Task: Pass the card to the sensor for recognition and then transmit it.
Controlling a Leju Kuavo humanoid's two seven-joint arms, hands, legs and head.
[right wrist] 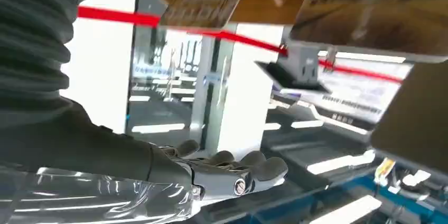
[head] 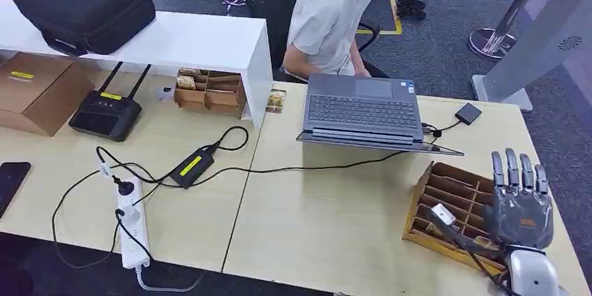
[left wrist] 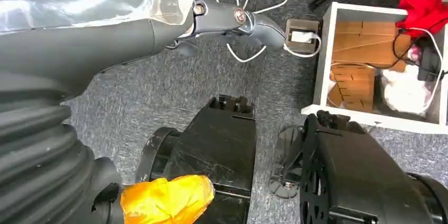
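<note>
Right hand (head: 520, 198), fingers straight and apart, holding nothing, hovers over a wooden slotted rack (head: 454, 202) at the table's (head: 335, 219) lower-right edge; bare tabletop lies left. Left hand (left wrist: 232, 20) hangs, fingers loosely extended, empty.

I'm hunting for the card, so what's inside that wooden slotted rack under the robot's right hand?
The wooden rack shows mostly bare slots, with the right wrist's small white camera on a black arm held over them. The right hand covers its far-right slots, so any card there is hidden.

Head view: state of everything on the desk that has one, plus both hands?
laptop: lid open, screen upright
power strip: two plugs in
black case: closed
cardboard box: closed
wooden slotted tray: partly under right hand
right hand: fingers straight, holding nothing
left hand: hanging over floor, holding nothing
</note>
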